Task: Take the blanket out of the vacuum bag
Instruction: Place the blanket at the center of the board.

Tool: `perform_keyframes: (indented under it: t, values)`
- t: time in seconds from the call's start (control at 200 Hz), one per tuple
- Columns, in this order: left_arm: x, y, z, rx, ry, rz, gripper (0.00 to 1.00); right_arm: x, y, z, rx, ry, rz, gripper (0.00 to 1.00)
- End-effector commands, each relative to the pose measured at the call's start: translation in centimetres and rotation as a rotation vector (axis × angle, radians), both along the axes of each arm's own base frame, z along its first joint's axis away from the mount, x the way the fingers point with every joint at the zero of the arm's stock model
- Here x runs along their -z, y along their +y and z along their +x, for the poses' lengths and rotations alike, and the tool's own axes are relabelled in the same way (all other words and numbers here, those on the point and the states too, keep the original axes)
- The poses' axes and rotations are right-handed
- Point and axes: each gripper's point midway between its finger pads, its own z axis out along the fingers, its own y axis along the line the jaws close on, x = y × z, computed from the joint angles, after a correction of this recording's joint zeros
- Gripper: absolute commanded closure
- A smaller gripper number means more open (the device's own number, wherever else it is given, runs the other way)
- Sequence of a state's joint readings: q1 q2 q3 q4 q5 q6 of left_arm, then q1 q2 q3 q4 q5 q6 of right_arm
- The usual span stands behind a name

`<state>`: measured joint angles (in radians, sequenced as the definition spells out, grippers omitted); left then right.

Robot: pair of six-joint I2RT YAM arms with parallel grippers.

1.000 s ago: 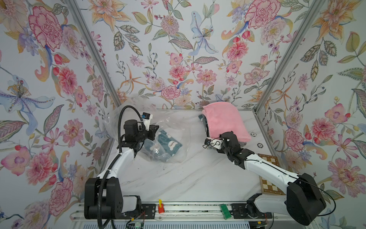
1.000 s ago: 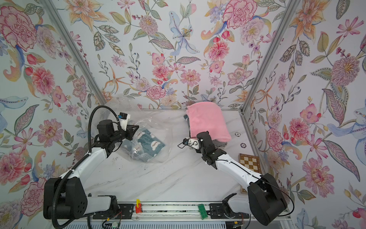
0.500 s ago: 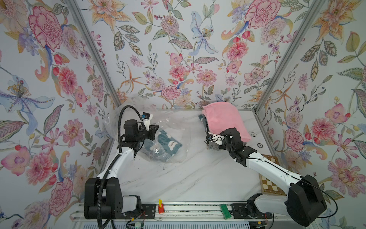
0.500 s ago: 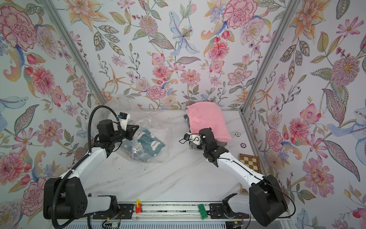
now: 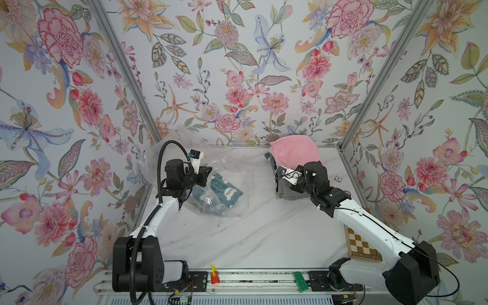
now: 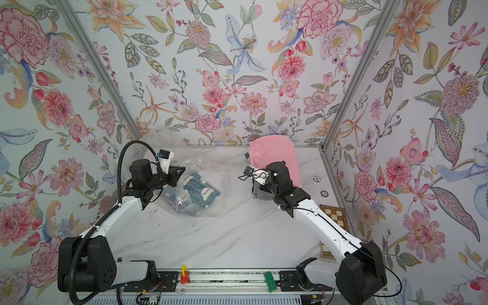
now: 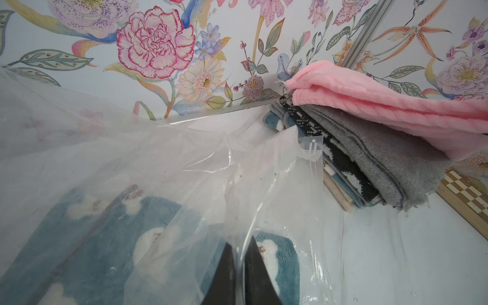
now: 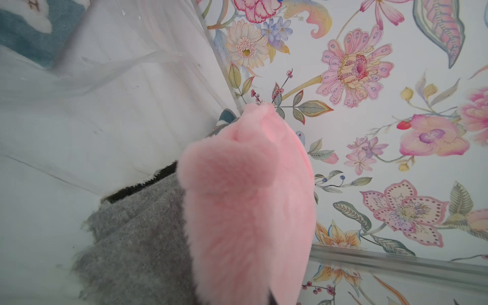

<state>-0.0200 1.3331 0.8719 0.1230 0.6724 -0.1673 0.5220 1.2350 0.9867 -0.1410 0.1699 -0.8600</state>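
Overall, a white marble table [image 5: 250,232] sits boxed in by floral walls [image 5: 237,66]. Far left, the bag [image 5: 235,166] lies with the teal blanket [image 5: 224,190] inside; the left gripper [image 7: 239,245] pinches its film. Since a second ago, the right gripper [image 5: 282,184] has risen at the far-right stack [image 7: 369,163] and closed on the pink blanket [image 5: 293,153]. The left gripper is unchanged.

The clear vacuum bag [image 5: 239,171] shows a teal blanket [image 5: 224,188] dotted with white clouds. At one o'clock on the white, grey-veined marble table [image 5: 237,237], a pink blanket [image 5: 293,153] tops a grey blanket [image 7: 390,163] and a black-and-white knit [image 7: 340,158]; a brown-and-cream checkerboard [image 5: 363,247] lies at four o'clock.
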Motion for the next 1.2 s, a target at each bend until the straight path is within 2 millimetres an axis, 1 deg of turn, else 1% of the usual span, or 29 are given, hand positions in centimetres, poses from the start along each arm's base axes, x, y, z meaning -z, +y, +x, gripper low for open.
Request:
perform_keyframes:
  t: [0.0,0.02,0.075,0.105,0.145,0.195,0.245,0.275,0.315,0.335,0.385,0.42,0.465,0.505,0.565,0.64,0.721,0.756,0.786,0.821,0.886,0.951,0.986,1.101,1.196]
  values:
    - [-2.0,0.6,0.5,-0.017,-0.061,0.025,0.89,0.5,-0.2,-2.1,0.002,0.095,0.054,0.72]
    - [-2.0,0.5,0.5,-0.017,-0.061,0.026,0.89,0.8,-0.3,-2.4,0.008,0.103,0.054,0.68]
    - [-2.0,0.6,0.5,-0.017,-0.061,0.026,0.89,1.5,-0.7,-3.3,0.009,0.116,0.053,0.50]
    - [-1.9,0.6,0.5,-0.018,-0.059,0.026,0.89,1.4,-0.7,-3.7,0.004,0.110,0.060,0.42]
    - [-1.8,0.6,0.5,-0.018,-0.057,0.026,0.89,1.2,-0.7,-4.3,-0.004,0.110,0.074,0.33]
    - [-1.7,0.6,0.6,-0.017,-0.054,0.026,0.89,-0.1,-0.5,-5.0,-0.018,0.100,0.123,0.26]
    - [-1.7,0.5,0.6,-0.015,-0.051,0.026,0.89,-2.1,-0.2,-5.4,-0.032,0.079,0.194,0.16]
    - [-1.7,0.5,0.6,-0.016,-0.053,0.026,0.89,-3.5,-0.2,-5.4,-0.033,0.060,0.241,0.10]
    - [-1.6,0.5,0.7,-0.016,-0.048,0.026,0.89,-5.1,-0.5,-4.9,-0.004,0.038,0.310,0.00]
    - [-1.5,0.5,0.6,-0.014,-0.047,0.025,0.89,-5.9,-0.7,-4.5,0.017,0.034,0.348,0.01]
    - [-1.5,0.5,0.7,-0.013,-0.045,0.025,0.89,-7.2,-2.0,-3.0,0.106,0.056,0.469,0.01]
    - [-1.6,0.5,0.7,-0.014,-0.047,0.026,0.89,-7.5,-3.0,-1.7,0.167,0.096,0.553,0.00]
    - [-1.6,0.5,0.6,-0.013,-0.048,0.026,0.89,-7.3,-4.3,-0.2,0.229,0.168,0.676,0.02]
    - [-1.6,0.5,0.6,-0.014,-0.048,0.026,0.89,-7.2,-5.0,0.8,0.266,0.226,0.773,0.05]
    - [-1.6,0.5,0.6,-0.014,-0.050,0.028,0.89,-6.9,-5.1,2.2,0.284,0.317,0.905,0.07]
    - [-1.6,0.4,0.5,-0.013,-0.047,0.029,0.89,-6.6,-4.0,3.3,0.256,0.435,1.039,0.11]
    - [-1.5,0.5,0.6,-0.016,-0.045,0.031,0.89,-5.4,-2.6,3.6,0.255,0.523,1.081,0.15]
    - [-1.5,0.5,0.6,-0.017,-0.046,0.033,0.89,-4.3,-2.5,3.5,0.299,0.548,1.066,0.16]
    - [-1.4,0.6,0.6,-0.018,-0.043,0.035,0.89,-2.8,-2.6,3.3,0.354,0.568,1.040,0.17]
    - [-1.4,0.6,0.7,-0.018,-0.041,0.035,0.89,-1.0,-3.3,2.7,0.436,0.582,0.998,0.17]
    - [-1.3,0.5,0.7,-0.016,-0.039,0.035,0.89,2.9,-5.6,1.6,0.619,0.588,0.921,0.19]
    - [-1.4,0.6,0.7,-0.019,-0.041,0.032,0.89,5.9,-7.6,0.4,0.735,0.588,0.847,0.19]
    - [-1.3,0.5,0.8,-0.016,-0.037,0.030,0.89,7.2,-8.2,-0.1,0.768,0.595,0.810,0.19]
    - [-1.0,0.5,0.8,-0.015,-0.028,0.028,0.89,10.3,-9.0,-0.9,0.820,0.649,0.748,0.18]
    - [-0.9,0.4,0.8,-0.012,-0.025,0.029,0.89,11.5,-9.4,-0.9,0.850,0.643,0.695,0.17]
